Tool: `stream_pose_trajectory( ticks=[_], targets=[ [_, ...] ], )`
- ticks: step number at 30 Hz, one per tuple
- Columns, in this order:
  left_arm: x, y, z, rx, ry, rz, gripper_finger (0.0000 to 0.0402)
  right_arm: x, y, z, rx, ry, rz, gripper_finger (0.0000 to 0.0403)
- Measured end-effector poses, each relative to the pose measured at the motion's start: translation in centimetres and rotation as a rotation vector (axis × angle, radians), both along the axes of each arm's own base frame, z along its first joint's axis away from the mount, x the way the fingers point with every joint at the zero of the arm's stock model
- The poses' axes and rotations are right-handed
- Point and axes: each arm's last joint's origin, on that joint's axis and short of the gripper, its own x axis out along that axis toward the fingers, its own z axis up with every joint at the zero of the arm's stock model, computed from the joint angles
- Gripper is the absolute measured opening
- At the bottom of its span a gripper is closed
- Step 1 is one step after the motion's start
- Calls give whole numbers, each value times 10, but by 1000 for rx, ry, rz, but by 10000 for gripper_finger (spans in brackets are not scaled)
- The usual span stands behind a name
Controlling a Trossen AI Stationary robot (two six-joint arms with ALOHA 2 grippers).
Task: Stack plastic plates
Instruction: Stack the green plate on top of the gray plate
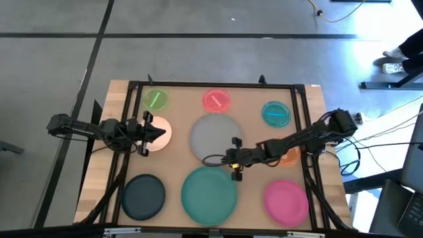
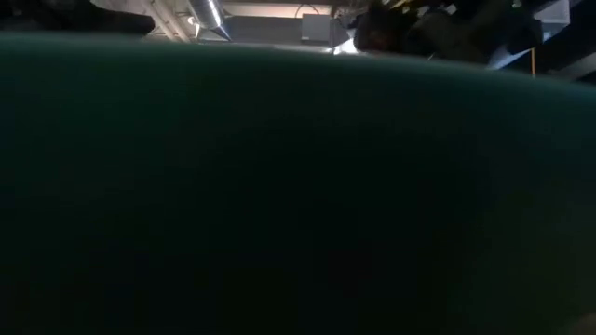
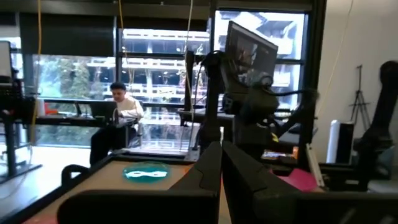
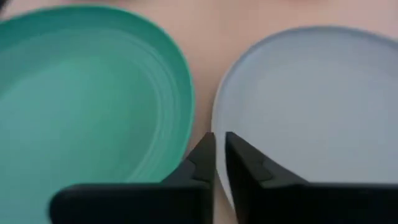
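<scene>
Nine round plates lie flat on the table. Small green, pink and teal-blue ones are in the far row. A small white one, the large grey one and a small orange one are in the middle. Large dark slate, teal and magenta ones are near. My right gripper is shut and points down between the teal plate and the grey plate. My left gripper, shut, points level toward the table's right, above the white plate. My right gripper's shut fingertips stand from above at the grey plate's rim on the side facing the teal plate. I cannot tell whether they touch it. Both plates lie flat on the table.
The right arm reaches over the orange plate and hides part of it. The teal plate fills the low view. A black frame borders the table. A person sits in the room beyond.
</scene>
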Motion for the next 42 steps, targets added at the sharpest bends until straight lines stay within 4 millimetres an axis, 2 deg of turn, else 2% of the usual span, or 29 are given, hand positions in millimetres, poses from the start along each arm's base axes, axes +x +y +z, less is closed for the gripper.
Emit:
stream_pose_trajectory(
  ticks=[4, 6, 10, 13, 21, 37, 42],
  targets=[
    [2, -1, 2, 63, 1, 5, 4, 9, 5, -4, 67, 26, 53, 96],
    [4, -3, 4, 144, 7, -49, 4, 10, 6, -7, 67, 39, 63, 118],
    [7, -5, 8, 202, 5, -97, 4, 12, 7, -14, 73, 51, 55, 141],
    [10, -6, 10, 214, 6, -95, 4, 13, 7, -19, 70, 70, 51, 144],
    [18, -7, 13, 238, -18, -85, 4, 16, 7, -18, 59, 35, 47, 145],
    [23, -7, 13, 261, -35, -63, 5, 22, 8, -39, 90, 41, -38, 145],
    [23, -5, 16, 234, -51, 17, 5, 24, 8, -39, 73, 29, -22, 119]
  ],
)
